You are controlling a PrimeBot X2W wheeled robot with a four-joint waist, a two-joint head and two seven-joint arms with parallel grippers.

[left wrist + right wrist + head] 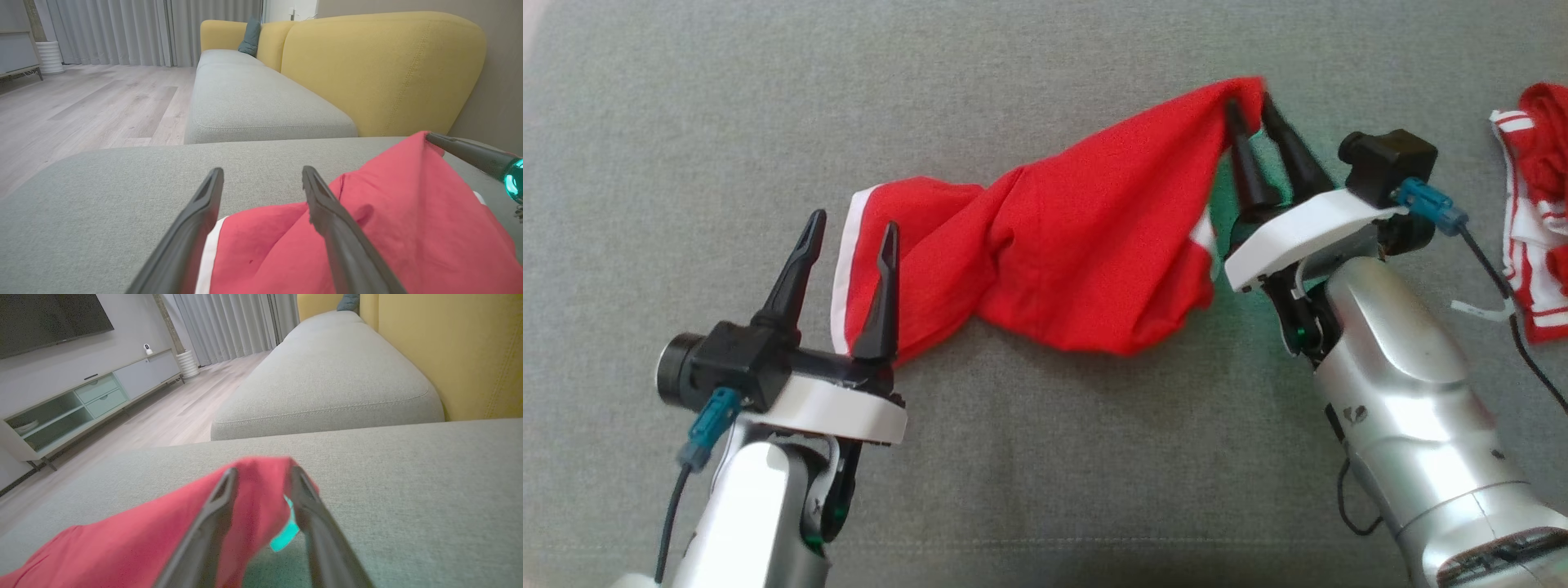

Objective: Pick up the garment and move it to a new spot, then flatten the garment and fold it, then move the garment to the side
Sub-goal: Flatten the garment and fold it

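Mid-flattening, I judge: left gripper (pixel 854 220) spread at the left end of the twisted red cloth garment (pixel 1078 245), right gripper (pixel 1250 102) parted around its far-right corner; next, untwist it flat.

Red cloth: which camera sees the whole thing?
The head view. There the red cloth stretches twisted across the grey cushion, end to end. The left wrist view catches its white-edged end; the right wrist view, a blurred end at the right gripper.
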